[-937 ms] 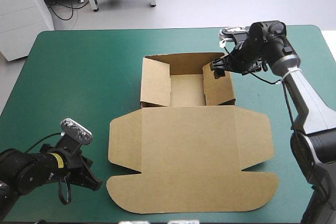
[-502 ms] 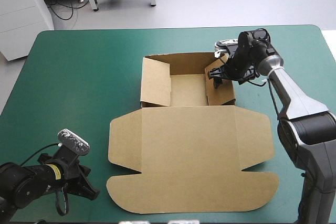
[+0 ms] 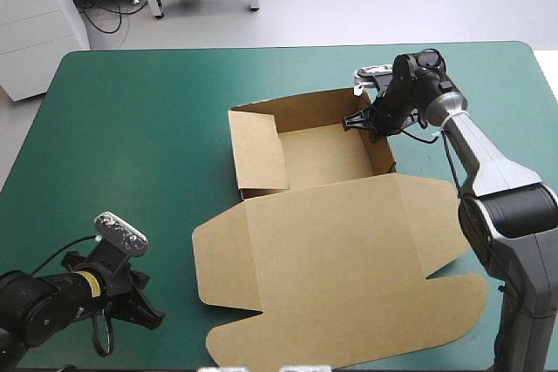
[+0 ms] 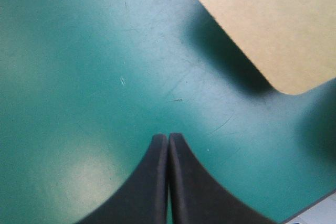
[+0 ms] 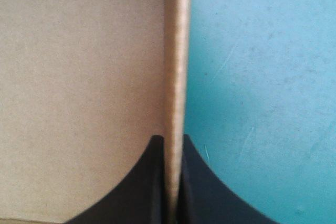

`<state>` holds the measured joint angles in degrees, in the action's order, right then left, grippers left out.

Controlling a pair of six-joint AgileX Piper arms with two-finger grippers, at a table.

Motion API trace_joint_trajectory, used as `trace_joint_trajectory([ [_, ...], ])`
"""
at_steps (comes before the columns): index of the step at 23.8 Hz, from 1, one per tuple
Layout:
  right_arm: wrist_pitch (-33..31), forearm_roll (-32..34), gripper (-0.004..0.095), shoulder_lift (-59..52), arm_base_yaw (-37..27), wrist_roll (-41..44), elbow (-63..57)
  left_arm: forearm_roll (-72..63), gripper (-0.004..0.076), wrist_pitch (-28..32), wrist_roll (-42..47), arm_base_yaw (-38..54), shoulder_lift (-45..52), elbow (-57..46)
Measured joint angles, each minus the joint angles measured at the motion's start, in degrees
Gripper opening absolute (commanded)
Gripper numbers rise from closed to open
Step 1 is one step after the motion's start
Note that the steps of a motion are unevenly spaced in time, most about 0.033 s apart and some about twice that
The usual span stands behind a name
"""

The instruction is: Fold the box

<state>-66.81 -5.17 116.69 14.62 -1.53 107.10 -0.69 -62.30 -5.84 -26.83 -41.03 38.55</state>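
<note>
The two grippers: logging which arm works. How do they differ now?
The right gripper is shut on a wall of the box; the left gripper is shut on nothing. The right gripper is far across the table; the left gripper is near its front edge. Both are shut.

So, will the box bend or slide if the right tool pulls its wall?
Likely light: the box is thin board, so it may slide on the smooth cover. The wall looks straight in the right tool, so probably stiff. The wide lid could flex at its crease.
</note>
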Motion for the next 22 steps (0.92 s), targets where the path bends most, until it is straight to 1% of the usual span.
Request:
trace_joint_trajectory([
  [7, -0.61, 1.16, -0.0023, 0.0, 0.0, 0.01, 0.0, 0.17, -0.0032, 0.19, 0.0, 0.0, 0.0, 0.0],
  [10, -0.33, 2.69, -0.0023, 0.0, 0.0, 0.26, 0.12, 0.17, -0.0032, 0.19, 0.0, 0.0, 0.0, 0.0],
  [11, -0.05, 3.65, -0.0023, 0.0, 0.0, 0.39, 0.23, 0.17, -0.0032, 0.19, 0.0, 0.0, 0.0, 0.0],
  [14, 1.33, 11.03, -0.0023, -0.07, 0.0, 0.44, 1.83, 0.17, -0.0032, 0.14, 0.0, 0.0, 0.0, 0.0],
  [16, 1.59, 14.75, -0.0023, -0.51, -0.27, 0.44, 3.17, 0.17, -0.0032, -0.2, 0.0, 0.0, 0.0, 0.0],
  [18, 1.79, 17.14, -0.0023, -1.33, -1.92, 0.5, 5.47, 0.22, -0.0032, -1.24, 0.0, 0.0, 0.0, 0.0],
  [22, 2.28, 18.7, -0.0024, -1.84, -7.02, 0.45, 8.7, 0.22, -0.0032, -1.92, 0.0, 0.0, 0.0, 0.0],
])
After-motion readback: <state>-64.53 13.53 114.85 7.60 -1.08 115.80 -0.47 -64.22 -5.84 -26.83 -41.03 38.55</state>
